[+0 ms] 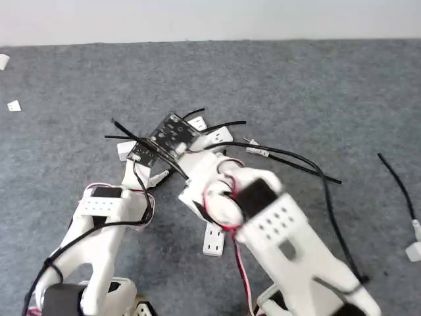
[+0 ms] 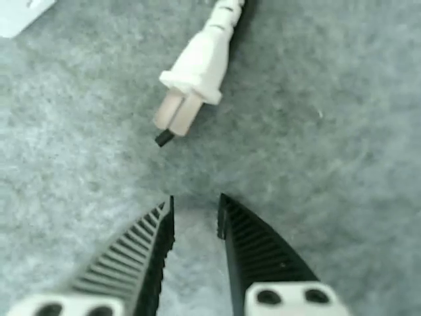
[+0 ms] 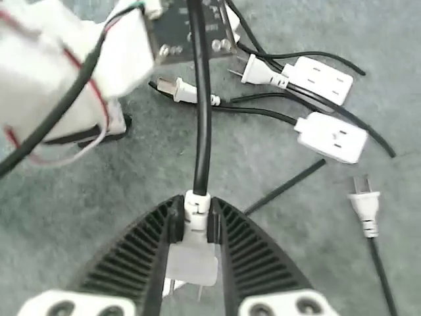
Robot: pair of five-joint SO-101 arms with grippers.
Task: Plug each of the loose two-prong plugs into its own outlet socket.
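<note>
My right gripper (image 3: 195,207) is shut on a white two-prong plug (image 3: 192,260) whose black cable (image 3: 200,112) runs away from the fingertips. Beyond it on the grey carpet lie two white outlet sockets (image 3: 325,76) (image 3: 332,135) and three loose plugs (image 3: 263,72) (image 3: 177,89) (image 3: 365,201). My left gripper (image 2: 195,207) stands open just above the carpet, nothing between its fingers, with a white plug (image 2: 194,72) lying a short way past the tips, prongs toward them. In the high view both arms meet mid-table, and another socket (image 1: 214,238) lies beside the right arm.
Black cables (image 1: 309,164) cross the carpet around the sockets. A further plug (image 1: 414,250) with its cable lies near the right edge. Small white pieces (image 1: 13,105) sit at the far left. The left arm's body (image 3: 66,66) is close beside my right gripper.
</note>
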